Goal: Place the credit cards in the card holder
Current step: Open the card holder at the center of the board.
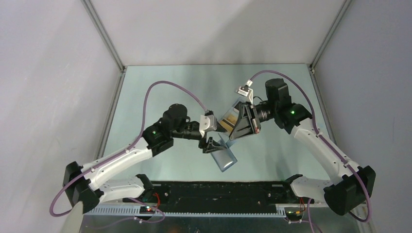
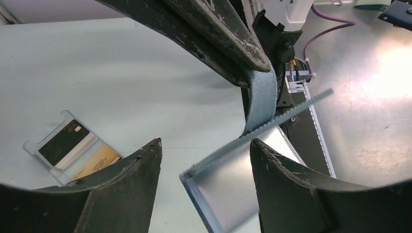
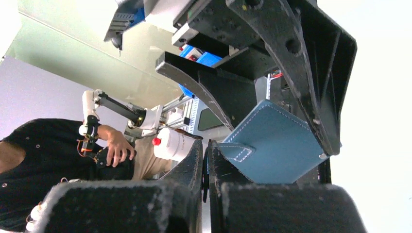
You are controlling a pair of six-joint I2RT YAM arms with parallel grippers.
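Note:
The blue card holder (image 1: pixel 226 158) hangs open in the air between both grippers. My right gripper (image 1: pixel 232 136) is shut on its strap (image 2: pixel 262 97). In the right wrist view its blue stitched cover (image 3: pixel 272 145) sits just right of my shut gripper (image 3: pixel 206 143). My left gripper (image 2: pixel 206 143) is open. The holder's shiny inner flap (image 2: pixel 233 194) lies between its jaws, against the right finger. A black card (image 2: pixel 63 141) and a yellow-orange card (image 2: pixel 97 162) lie in a clear tray (image 2: pixel 36 145) on the table. In the top view the tray (image 1: pixel 232 114) is partly hidden by my right gripper.
The black base rail (image 1: pixel 218 189) with a white slotted strip (image 2: pixel 311 126) runs along the near table edge. Grey enclosure walls and metal posts (image 1: pixel 104 34) bound the table. A person (image 3: pixel 48 160) and a white bottle-like object (image 3: pixel 172 143) show outside in the right wrist view.

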